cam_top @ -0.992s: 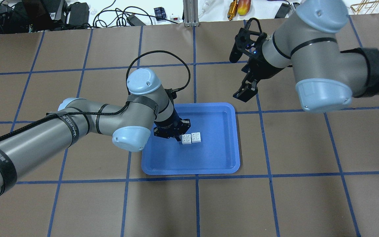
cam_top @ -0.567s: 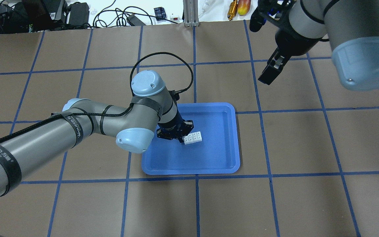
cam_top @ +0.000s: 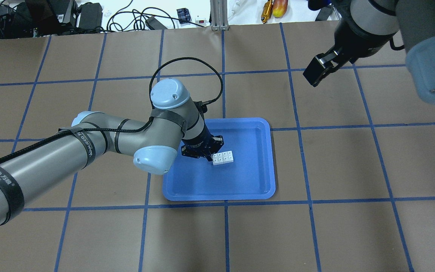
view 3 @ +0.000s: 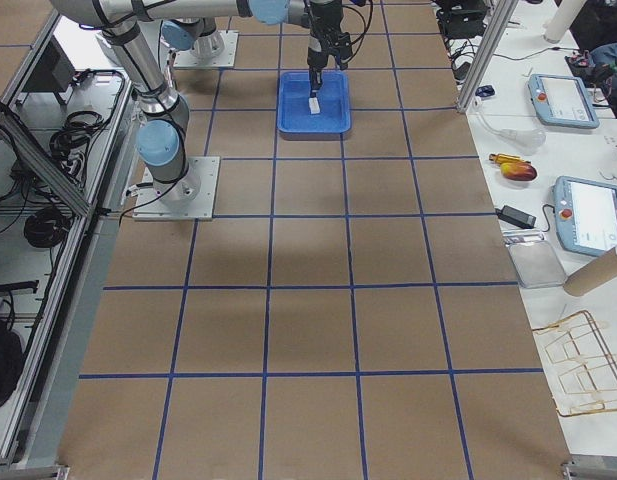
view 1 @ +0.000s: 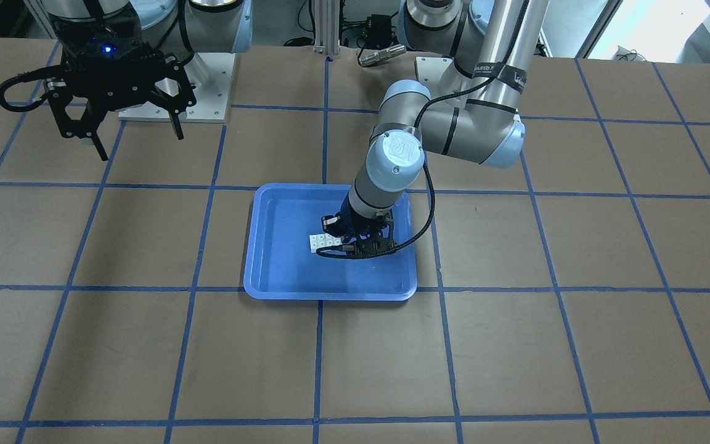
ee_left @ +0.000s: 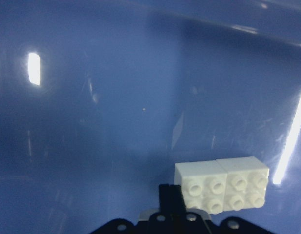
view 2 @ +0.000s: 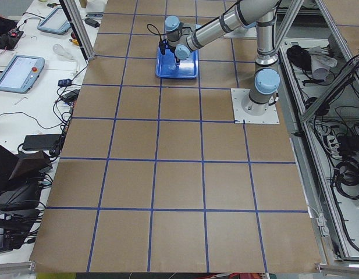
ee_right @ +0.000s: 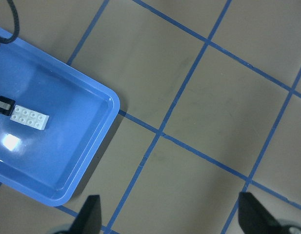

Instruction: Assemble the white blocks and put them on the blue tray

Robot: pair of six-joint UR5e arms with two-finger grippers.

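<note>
Front-facing view: the blue tray (view 1: 269,271) sits mid-table. The white blocks (view 1: 323,242) lie inside it as one oblong piece, studs up, near the middle of its floor. Your left gripper (view 1: 346,245) is low over the tray, right against one end of the piece. Your right gripper (view 1: 136,139) hangs high in the upper left, well apart from the tray, its jaws spread wide and empty.

Overhead view: a second ago the two bricks sat side by side with a seam between them. Now they read as one joined bar, turned slightly. The right gripper has drawn off toward the far right since then.

Left wrist view: one dark finger (ee_left: 170,197) touches the short end of the joined piece. This gripper is shut, not clamped on the piece, only resting against it.

Right wrist view: both fingertips (ee_right: 91,214) stand far apart over bare table (ee_right: 213,97), with the tray at the left edge.

The side views are too small to add anything.

Assembly and placement look done. Probably only the left gripper's withdrawal remains.
</note>
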